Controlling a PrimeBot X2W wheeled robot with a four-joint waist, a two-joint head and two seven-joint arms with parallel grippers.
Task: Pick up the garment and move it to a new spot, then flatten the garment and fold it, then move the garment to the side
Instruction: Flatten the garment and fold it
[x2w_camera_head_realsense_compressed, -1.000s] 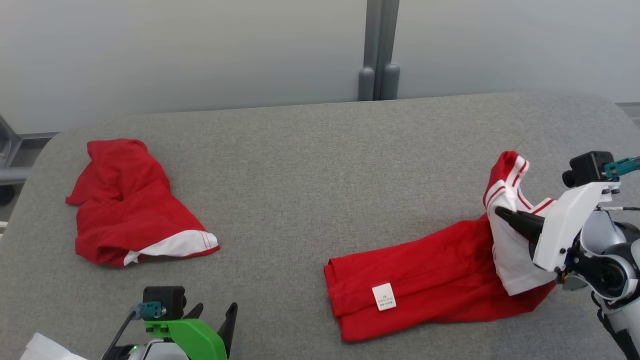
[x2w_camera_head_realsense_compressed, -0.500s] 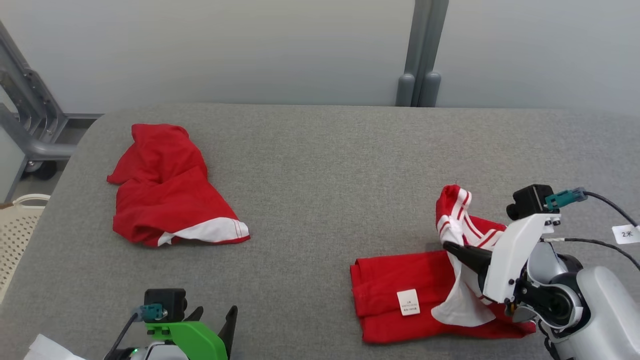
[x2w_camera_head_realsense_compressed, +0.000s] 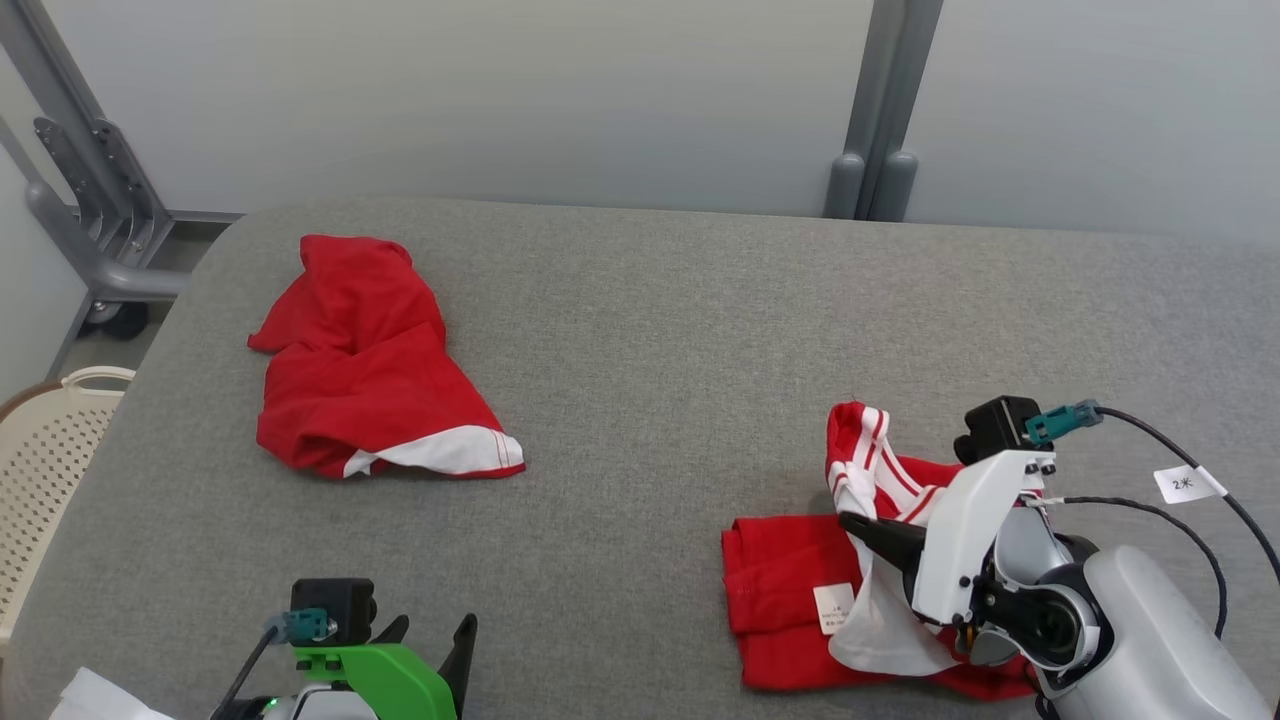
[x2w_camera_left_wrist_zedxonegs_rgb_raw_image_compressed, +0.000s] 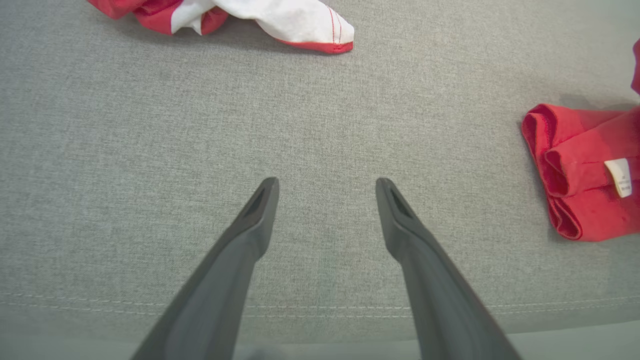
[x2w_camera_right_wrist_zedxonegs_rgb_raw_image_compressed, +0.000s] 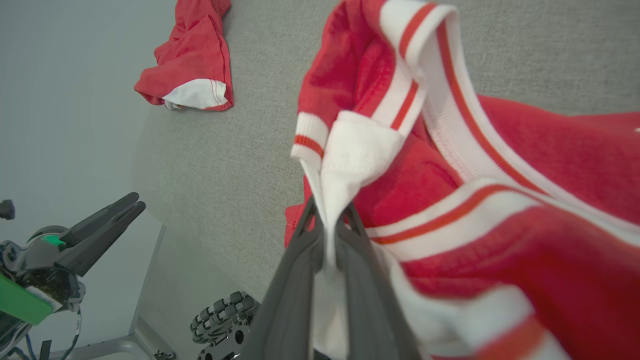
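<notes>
Right gripper (x2w_camera_head_realsense_compressed: 848, 519) pinches the white panel (x2w_camera_right_wrist_zedxonegs_rgb_raw_image_compressed: 357, 150) of the red-and-white knit garment (x2w_camera_head_realsense_compressed: 780, 580), holding that end raised, folding it over onto the rest. The rest lies bunched near the grey fabric table's (x2w_camera_head_realsense_compressed: 650, 330) front-right edge. Left gripper (x2w_camera_left_wrist_zedxonegs_rgb_raw_image_compressed: 325, 187) is wide, empty, parked at the front-left edge.

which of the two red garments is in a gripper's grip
The right garment, with the sewn-in label: the right gripper pinches its white part. The left garment lies untouched.
</notes>
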